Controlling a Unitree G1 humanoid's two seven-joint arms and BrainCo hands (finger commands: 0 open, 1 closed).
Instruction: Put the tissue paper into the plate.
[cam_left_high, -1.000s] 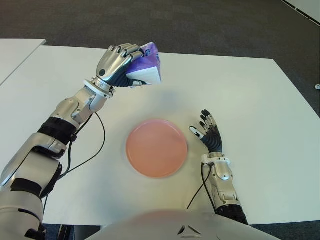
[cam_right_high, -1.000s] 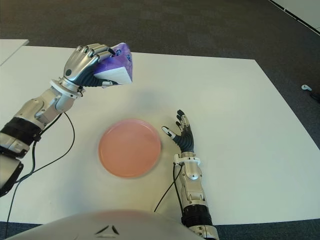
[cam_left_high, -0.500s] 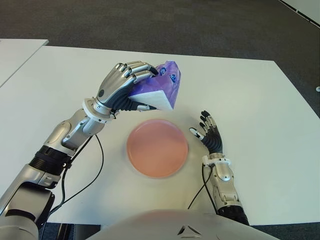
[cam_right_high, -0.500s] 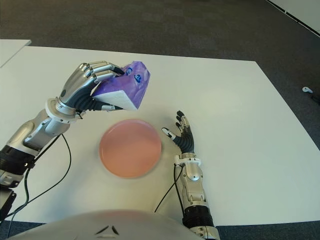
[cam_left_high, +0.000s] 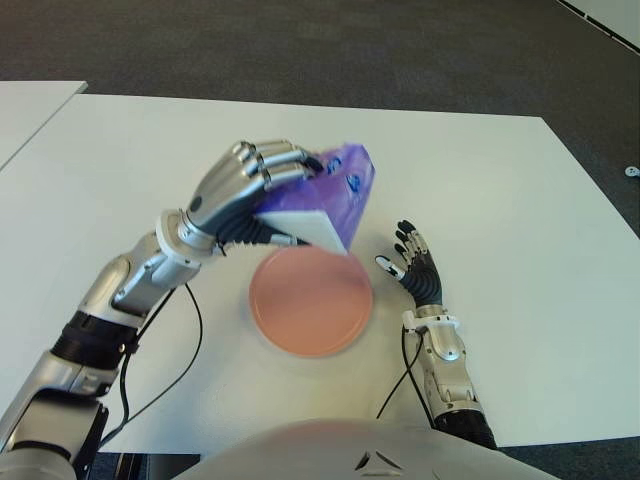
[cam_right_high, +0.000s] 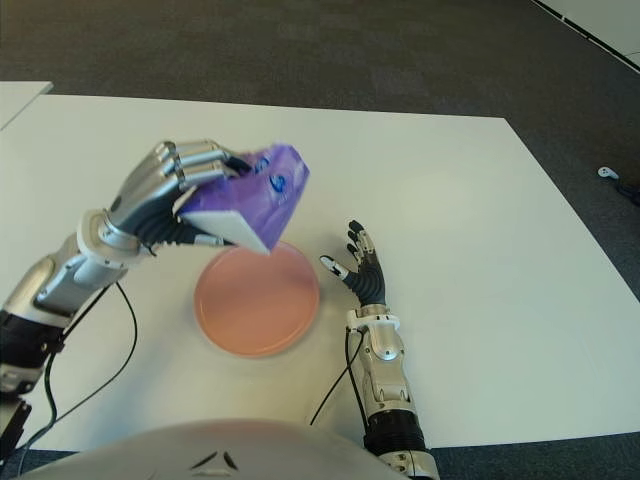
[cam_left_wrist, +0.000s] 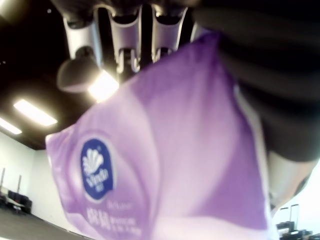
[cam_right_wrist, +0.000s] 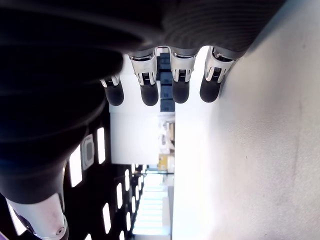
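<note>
The left hand (cam_left_high: 245, 185) grips the tissue pack (cam_left_high: 335, 195) above the plate's (cam_left_high: 310, 310) far rim; lower it over the centre before letting go, while the right hand (cam_left_high: 415, 270) shows spread, empty, just right of the plate

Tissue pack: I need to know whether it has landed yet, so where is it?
Not yet: the tissue pack is in the left hand, held above the far edge of the pink plate, left of the idle right hand.

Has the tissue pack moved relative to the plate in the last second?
Yes. The left hand carried the tissue pack from beyond the plate toward it; now it overlaps the plate's far rim.
</note>
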